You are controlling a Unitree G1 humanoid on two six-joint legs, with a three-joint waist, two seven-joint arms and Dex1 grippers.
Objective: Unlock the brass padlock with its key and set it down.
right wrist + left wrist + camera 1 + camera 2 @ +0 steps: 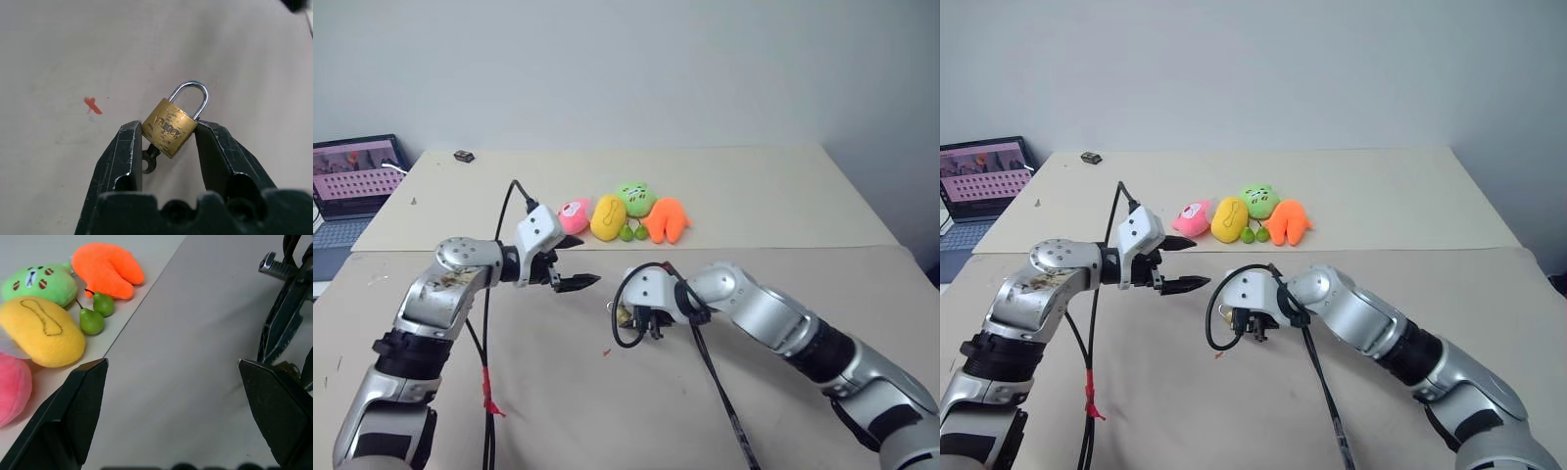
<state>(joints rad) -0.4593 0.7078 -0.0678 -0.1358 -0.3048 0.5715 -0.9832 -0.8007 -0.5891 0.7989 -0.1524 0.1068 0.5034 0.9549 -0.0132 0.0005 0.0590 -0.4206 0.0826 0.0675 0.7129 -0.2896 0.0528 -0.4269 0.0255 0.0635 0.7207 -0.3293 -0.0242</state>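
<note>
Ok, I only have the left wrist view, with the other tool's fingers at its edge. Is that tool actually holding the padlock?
Observer: Yes. The right tool clamps the brass padlock by its two sides, clear of the table.
Operator: Is the key in it?
Observer: The key sticks out of the padlock's bottom end, with its ring end showing between the fingers.
Operator: Has the shackle popped?
Observer: Not yet. The shackle looks closed, with both legs seated in the body.
</note>
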